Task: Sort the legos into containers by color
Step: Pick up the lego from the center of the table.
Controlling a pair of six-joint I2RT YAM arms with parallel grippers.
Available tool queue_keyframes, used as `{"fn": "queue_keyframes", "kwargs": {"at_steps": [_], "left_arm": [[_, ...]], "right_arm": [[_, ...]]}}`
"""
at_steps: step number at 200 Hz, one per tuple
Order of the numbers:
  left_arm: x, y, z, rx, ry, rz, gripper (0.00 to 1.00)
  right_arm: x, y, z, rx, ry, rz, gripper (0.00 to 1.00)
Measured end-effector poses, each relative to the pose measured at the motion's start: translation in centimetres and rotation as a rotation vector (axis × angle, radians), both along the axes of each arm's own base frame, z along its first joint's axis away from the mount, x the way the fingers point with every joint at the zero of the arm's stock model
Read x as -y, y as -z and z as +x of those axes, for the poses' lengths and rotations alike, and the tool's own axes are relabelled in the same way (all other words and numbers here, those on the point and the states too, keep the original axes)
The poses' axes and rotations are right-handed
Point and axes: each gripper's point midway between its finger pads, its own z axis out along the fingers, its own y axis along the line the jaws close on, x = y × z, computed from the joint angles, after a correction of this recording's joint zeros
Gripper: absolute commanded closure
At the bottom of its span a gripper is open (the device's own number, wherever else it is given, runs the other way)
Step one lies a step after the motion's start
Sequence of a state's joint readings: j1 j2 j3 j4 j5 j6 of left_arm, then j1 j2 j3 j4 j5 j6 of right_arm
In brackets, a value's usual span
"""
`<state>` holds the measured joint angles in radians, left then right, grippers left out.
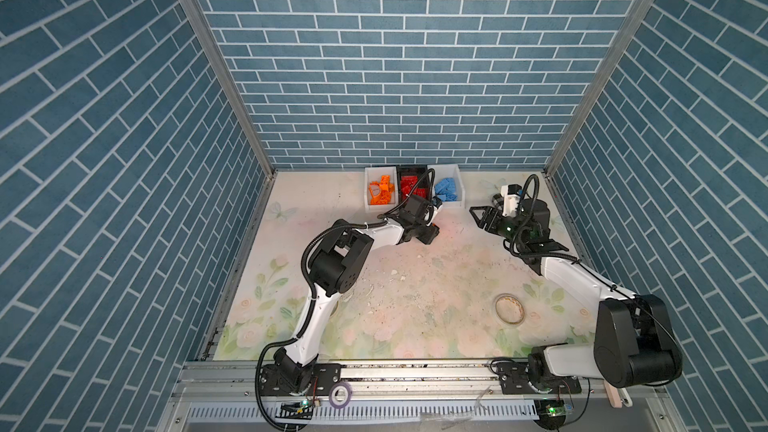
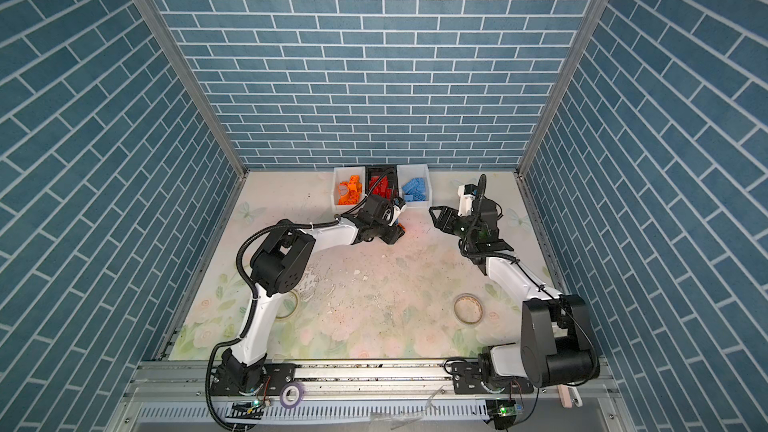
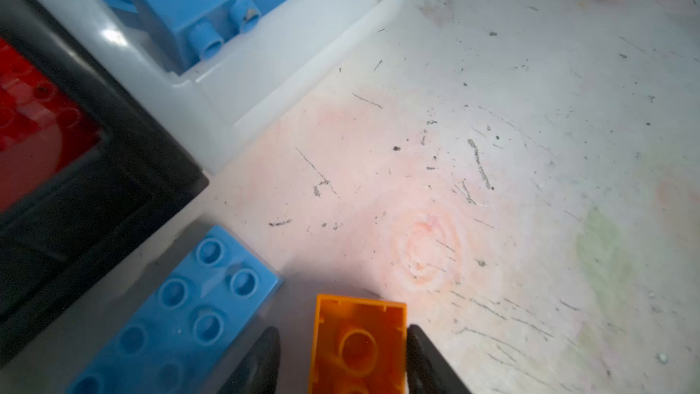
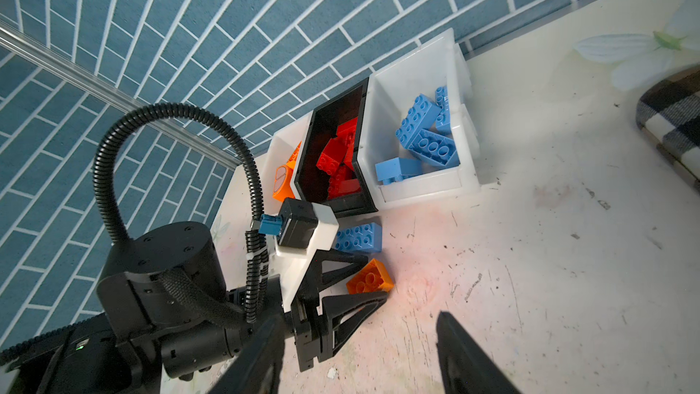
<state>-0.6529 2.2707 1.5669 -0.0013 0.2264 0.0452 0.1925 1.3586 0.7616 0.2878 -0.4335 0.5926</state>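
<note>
Back wall: white plastic bin of orange bricks (image 1: 378, 171), black plastic bin (image 1: 411, 169), white plastic bin of blue bricks (image 1: 446, 171) — side by side, no gap betw. them. Flat light blue studded brick (image 3: 182, 316) + orange brick (image 3: 358, 343) crowd the black bin's front, left arm (image 1: 386, 234) over them. Worn floral table (image 1: 436, 284) open mid — clear tape roll (image 1: 498, 309) front-right.

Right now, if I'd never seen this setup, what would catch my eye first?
Colour at the back wall grabs you: a white bin of orange legos, a black bin of red legos, a second white bin of blue legos. In front, the left end effector straddles an orange brick on the table, a blue brick beside it. The right end effector hangs open and empty.
</note>
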Motion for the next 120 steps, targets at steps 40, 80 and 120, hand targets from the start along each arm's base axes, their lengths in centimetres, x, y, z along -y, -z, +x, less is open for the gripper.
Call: {"fn": "queue_keyframes", "kwargs": {"at_steps": [40,80,120], "left_arm": [[0.1,0.0,-0.1,-0.006,0.005,0.009,0.55],[0.0,0.1,-0.3,-0.007,0.012,0.019,0.65],[0.1,0.1,-0.3,-0.004,0.016,0.022,0.75]], "right_arm": [[0.6,0.2,-0.3,-0.004,0.008,-0.013,0.36],[0.9,0.1,-0.6,-0.003,0.014,-0.016,0.36],[1.2,0.2,-0.5,-0.007,0.021,-0.017,0.36]]}}
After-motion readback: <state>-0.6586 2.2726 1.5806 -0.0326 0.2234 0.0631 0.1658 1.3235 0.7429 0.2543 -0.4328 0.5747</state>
